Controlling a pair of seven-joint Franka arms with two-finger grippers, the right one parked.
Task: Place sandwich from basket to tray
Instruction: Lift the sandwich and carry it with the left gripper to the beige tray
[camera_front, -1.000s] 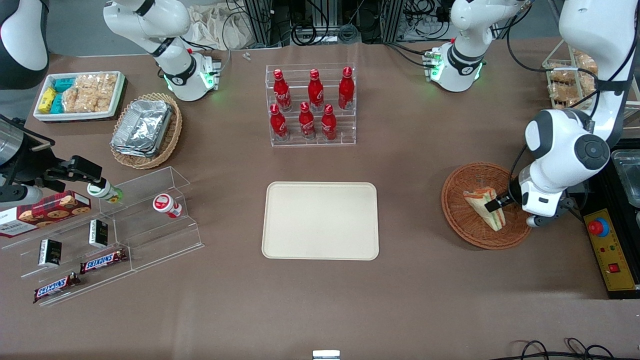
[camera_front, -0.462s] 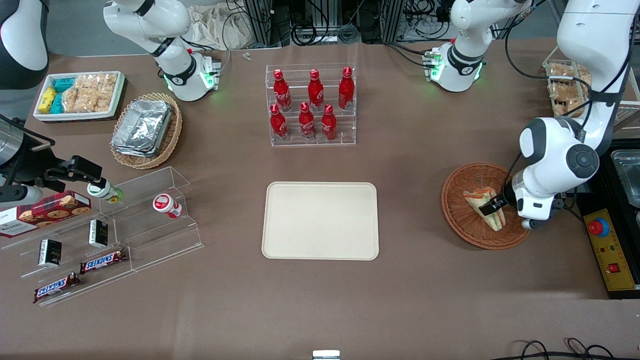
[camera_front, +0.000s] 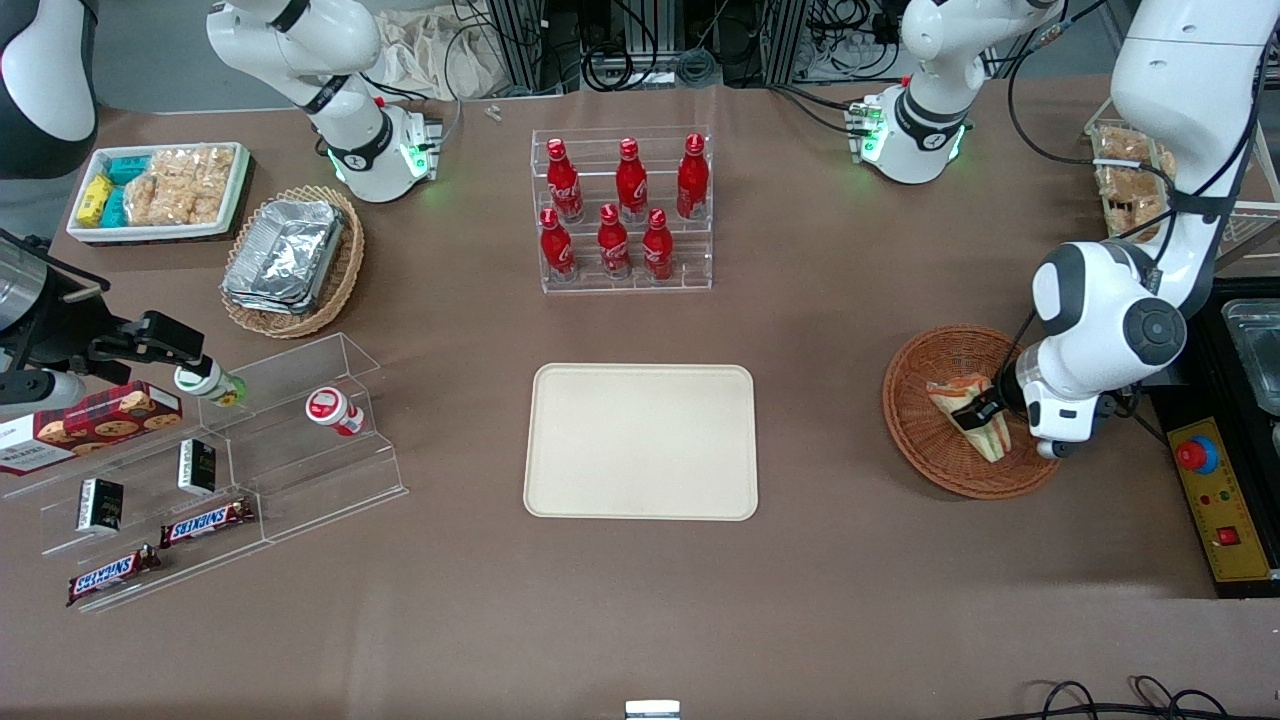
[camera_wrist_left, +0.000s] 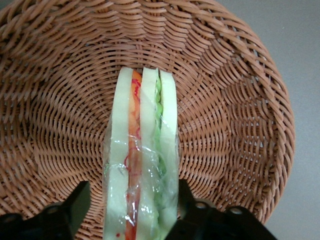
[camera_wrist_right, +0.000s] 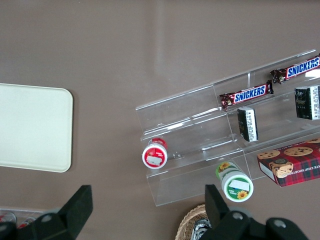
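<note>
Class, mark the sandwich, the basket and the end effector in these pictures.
sandwich (camera_wrist_left: 142, 165), left wrist view, wrapped middle bread layer.
basket (camera_front: 915, 425), front view, bare woven floor.
end effector (camera_front: 978, 413), front view, between fingertips at the sandwich.

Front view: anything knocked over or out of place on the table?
No. A red-capped white tub stands upright on the clear acrylic stepped rack, and a green-and-white one stands near it. All tidy: the wrapped wedge sandwich stands on edge in the reddish-brown wicker basket, the left hand straddling it.
</note>
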